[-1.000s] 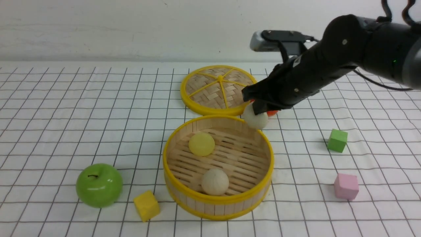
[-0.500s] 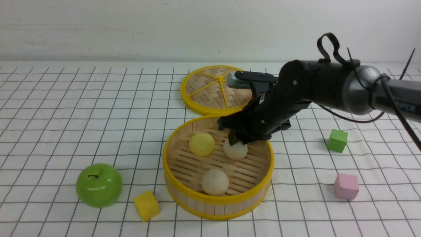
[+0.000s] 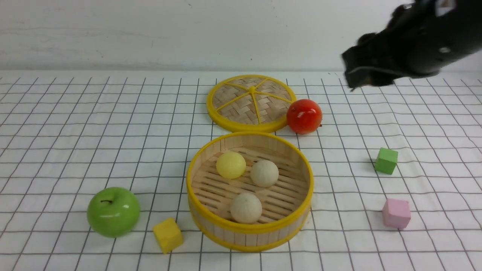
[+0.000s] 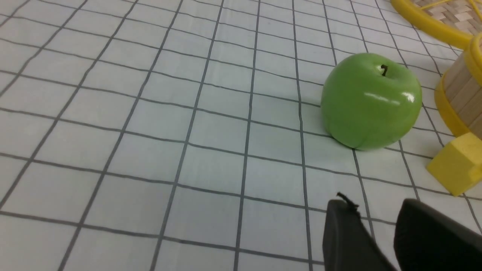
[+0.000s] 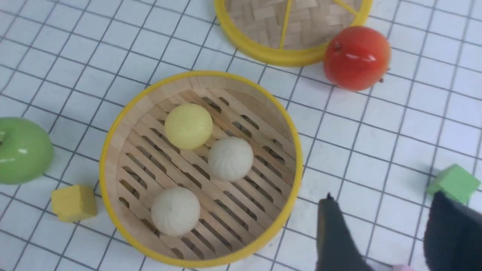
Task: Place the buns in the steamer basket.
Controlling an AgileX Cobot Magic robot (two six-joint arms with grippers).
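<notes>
In the front view, the right arm (image 3: 414, 41) is a dark, motion-blurred shape at the upper right, cut off by the top and right edges; its jaws cannot be made out there. The left wrist view crops the steamer basket (image 4: 461, 94) at the right edge, showing only a sliver of wall, and the woven lid (image 4: 437, 19) at the upper right corner. In the right wrist view, the green apple (image 5: 20, 150) is cut by the left edge.

Lab test bench: gridded tablecloth (image 3: 113, 124), bare white wall (image 3: 150, 34), toy props.
</notes>
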